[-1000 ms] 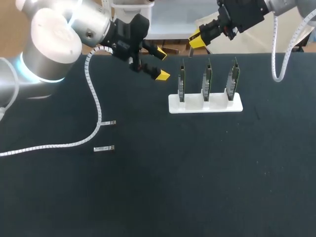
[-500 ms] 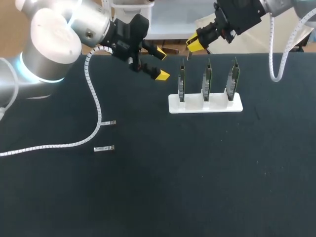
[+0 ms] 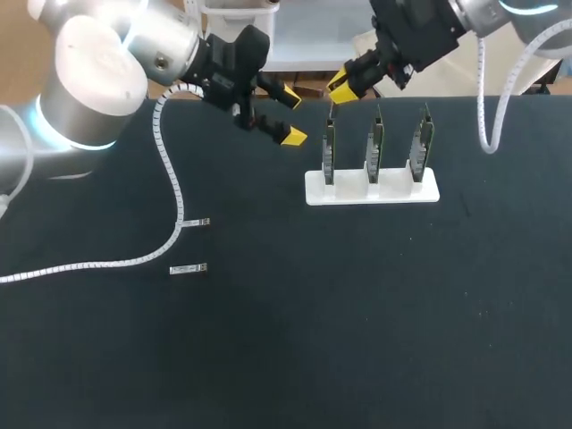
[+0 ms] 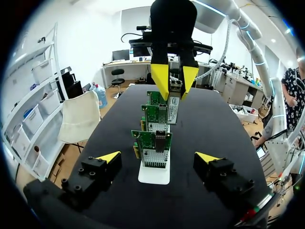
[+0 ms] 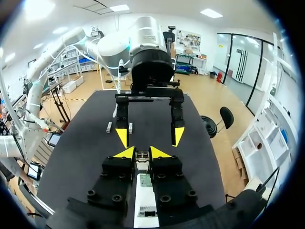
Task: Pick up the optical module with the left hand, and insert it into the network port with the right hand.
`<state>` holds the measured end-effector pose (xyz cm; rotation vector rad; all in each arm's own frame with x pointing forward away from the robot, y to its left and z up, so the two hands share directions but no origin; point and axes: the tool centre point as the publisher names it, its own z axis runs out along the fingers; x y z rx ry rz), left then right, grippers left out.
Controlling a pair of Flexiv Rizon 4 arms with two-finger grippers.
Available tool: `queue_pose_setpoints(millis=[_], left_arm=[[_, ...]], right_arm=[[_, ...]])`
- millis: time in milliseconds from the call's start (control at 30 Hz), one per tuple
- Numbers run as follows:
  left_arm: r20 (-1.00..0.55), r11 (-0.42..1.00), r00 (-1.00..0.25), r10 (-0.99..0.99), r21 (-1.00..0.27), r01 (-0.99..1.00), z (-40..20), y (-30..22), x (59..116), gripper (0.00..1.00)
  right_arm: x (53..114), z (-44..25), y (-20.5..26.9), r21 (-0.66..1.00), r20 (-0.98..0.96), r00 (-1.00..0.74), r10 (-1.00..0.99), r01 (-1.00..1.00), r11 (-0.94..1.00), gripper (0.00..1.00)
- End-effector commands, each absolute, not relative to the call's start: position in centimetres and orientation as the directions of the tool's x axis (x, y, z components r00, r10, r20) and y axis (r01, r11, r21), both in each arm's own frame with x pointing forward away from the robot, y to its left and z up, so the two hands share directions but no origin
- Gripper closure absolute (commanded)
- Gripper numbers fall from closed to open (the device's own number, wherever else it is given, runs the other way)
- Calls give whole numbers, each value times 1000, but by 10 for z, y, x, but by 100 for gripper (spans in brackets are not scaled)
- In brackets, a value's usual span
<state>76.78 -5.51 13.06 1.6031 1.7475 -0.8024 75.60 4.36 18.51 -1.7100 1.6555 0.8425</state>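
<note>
My right gripper (image 3: 340,88) is shut on a small silver optical module (image 4: 172,104) and holds it just above the leftmost of three green network cards (image 3: 329,147). The cards stand upright in a white holder (image 3: 429,190). In the right wrist view the module (image 5: 142,156) sits between my yellow tips, over the holder (image 5: 144,202). My left gripper (image 3: 290,114) hangs open and empty to the left of the cards, facing them; the nearest card (image 4: 153,147) is straight ahead of its fingers.
Two more silver modules (image 3: 202,222) (image 3: 189,268) lie on the black table at the left, beside the left arm's white cable (image 3: 170,183). The near half of the table holds nothing else.
My right gripper has carried the module leftward and slightly down, to above the leftmost card. The left arm has stayed still.
</note>
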Motion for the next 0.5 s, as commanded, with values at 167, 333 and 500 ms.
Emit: queue_pose_setpoints(millis=[167,333,500], left_arm=[[-784,77,-65,617,-22,997,131,-55,768,0],[-784,77,-65,617,-22,997,131,-55,768,0],[-784,77,-65,617,-22,997,131,-55,768,0]], right_arm=[[765,179,50,5,-771,28,-636,-999,-50,100],[772,174,49,9,-760,25,-649,-999,-49,100],[774,171,49,8,-751,25,-659,-999,-48,100]])
